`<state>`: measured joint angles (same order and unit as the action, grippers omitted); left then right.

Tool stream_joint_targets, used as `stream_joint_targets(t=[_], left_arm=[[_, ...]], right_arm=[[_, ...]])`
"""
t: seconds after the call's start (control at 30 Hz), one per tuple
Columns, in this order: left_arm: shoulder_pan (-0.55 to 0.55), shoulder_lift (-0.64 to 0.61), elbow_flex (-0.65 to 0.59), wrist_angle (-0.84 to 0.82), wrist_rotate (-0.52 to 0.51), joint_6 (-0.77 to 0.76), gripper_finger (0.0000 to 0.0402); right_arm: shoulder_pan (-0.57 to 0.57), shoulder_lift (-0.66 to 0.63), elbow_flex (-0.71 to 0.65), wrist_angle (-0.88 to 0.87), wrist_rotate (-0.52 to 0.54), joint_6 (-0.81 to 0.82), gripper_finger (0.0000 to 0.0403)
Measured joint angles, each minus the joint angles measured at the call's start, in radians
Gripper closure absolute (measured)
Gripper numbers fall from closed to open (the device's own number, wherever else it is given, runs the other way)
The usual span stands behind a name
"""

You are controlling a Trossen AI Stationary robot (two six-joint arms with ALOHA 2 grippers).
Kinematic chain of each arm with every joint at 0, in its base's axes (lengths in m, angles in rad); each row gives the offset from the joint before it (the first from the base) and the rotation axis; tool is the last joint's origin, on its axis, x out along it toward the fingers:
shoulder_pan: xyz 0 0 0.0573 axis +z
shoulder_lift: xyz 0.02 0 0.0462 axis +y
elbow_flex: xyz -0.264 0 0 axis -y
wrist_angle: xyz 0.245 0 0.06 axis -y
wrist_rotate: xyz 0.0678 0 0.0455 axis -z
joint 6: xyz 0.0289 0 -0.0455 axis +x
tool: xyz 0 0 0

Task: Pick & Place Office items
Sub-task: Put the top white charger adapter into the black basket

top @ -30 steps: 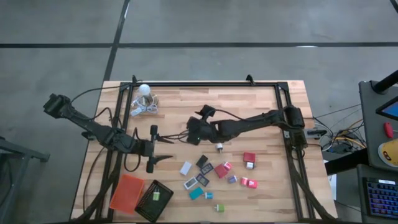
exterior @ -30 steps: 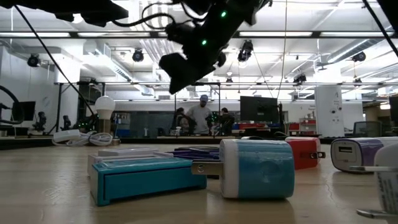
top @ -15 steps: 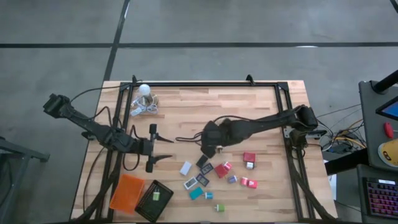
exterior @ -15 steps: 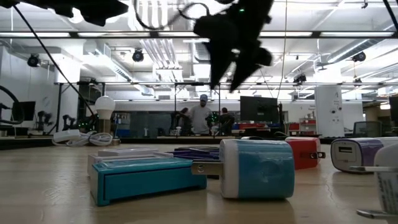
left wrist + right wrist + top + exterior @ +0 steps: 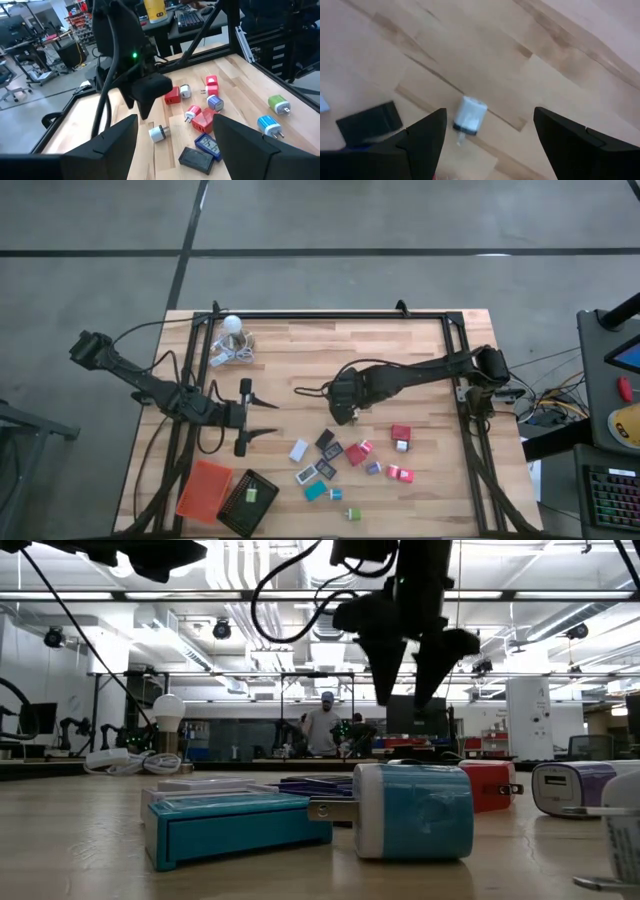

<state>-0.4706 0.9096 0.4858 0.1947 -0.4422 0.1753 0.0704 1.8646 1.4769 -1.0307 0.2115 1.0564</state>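
the right hand hangs a little right of the frame's centre in the overhead view, fingers spread apart and pointing down, gripping nothing. it looks lined up for a pick: in the right wrist view a small white charger block lies flat on the wooden surface between the two dark fingers, apart from both, so the hand seems set to straddle it before coming down. from overhead that block is mostly hidden under the hand, so i can't say how high above it the hand sits. the rest of the office items lie scattered just below and right of the hand, lower centre of the overhead frame: red, teal, black and green bits, loosely bunched. a black flat piece lies near the white block. the left hand waits left of centre, also spread wide and empty, close above the orange tray and black tray at the lower left.
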Motion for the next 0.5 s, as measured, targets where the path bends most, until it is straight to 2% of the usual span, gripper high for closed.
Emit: stream_joint_targets(t=[0.5], left_arm=[[0.0, 0.0, 0.0, 0.0, 0.0, -0.001, 0.014]], right_arm=[[-0.001, 0.039, -0.151, 0.199, -0.052, 0.043, 0.011]])
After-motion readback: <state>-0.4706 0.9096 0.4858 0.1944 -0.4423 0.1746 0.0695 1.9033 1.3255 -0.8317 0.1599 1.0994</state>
